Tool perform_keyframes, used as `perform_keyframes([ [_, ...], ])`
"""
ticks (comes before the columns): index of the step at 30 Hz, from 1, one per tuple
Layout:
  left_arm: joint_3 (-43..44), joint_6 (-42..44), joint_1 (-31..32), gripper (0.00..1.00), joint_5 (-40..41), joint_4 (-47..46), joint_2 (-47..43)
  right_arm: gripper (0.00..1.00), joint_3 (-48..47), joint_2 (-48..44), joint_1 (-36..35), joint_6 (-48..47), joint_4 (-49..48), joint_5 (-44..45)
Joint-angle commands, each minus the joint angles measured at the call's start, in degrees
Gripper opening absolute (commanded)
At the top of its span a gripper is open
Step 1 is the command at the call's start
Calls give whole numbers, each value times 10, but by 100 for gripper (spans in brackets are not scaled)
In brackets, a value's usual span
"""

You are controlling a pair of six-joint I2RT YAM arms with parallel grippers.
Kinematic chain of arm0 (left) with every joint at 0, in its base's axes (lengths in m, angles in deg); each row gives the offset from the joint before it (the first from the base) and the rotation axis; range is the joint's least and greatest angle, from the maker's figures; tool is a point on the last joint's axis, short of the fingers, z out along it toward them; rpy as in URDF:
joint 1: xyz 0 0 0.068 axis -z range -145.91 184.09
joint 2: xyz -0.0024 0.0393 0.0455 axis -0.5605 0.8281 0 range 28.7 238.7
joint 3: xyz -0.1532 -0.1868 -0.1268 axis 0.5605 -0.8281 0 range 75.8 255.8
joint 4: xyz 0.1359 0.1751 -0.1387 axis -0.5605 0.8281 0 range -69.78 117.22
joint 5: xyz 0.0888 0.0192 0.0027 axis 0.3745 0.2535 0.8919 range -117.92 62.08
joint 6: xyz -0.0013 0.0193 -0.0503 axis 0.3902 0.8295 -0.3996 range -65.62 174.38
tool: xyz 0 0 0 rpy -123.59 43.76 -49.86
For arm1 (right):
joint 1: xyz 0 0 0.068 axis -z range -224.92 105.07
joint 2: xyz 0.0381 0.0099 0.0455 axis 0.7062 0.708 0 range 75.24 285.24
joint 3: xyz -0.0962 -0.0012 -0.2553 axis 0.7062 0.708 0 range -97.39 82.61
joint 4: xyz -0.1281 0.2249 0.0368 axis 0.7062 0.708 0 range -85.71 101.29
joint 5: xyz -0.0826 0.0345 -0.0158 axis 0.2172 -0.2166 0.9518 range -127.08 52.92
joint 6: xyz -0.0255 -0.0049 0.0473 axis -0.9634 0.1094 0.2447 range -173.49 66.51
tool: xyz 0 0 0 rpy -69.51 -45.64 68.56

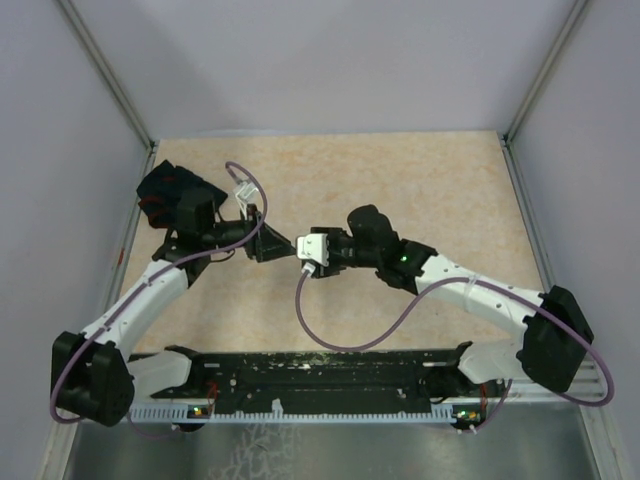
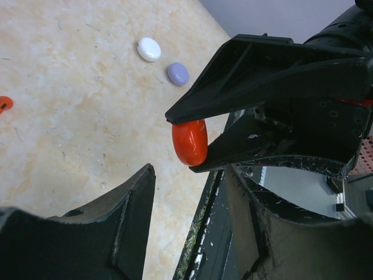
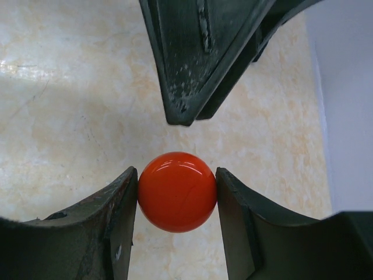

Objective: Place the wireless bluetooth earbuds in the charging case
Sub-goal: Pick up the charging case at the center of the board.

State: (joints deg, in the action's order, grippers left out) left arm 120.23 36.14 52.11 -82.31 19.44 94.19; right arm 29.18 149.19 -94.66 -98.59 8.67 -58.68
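At the far left of the left wrist view, a red earbud (image 2: 3, 104) lies on the desk (image 2: 70, 146), half cut off by the frame edge and well apart from both arms. To its right and farther back lie a white disc (image 2: 149, 49) and a pale purple disc (image 2: 178, 74), close to each other but not touching. The left end effector (image 2: 189, 178) is released, its fingers spread wide with nothing between them, and it points at the right arm's fingertips. The right end effector (image 3: 176, 172) is clenched on the red charging case (image 3: 176, 195), one finger pressed against each side. It holds the round case on edge above the desk, just beyond the left fingertips. In the top view the two arms meet tip to tip near the middle of the desk.
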Motion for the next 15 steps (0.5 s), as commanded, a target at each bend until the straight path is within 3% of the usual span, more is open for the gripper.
perform_keyframes([
  [1,4,-19,15,56,-29,-19,17,42,-35,-3,-15,-23,-13,1],
  [15,18,-21,47,47,-19,-12,43,42,-41,-5,-34,-31,-14,-3],
])
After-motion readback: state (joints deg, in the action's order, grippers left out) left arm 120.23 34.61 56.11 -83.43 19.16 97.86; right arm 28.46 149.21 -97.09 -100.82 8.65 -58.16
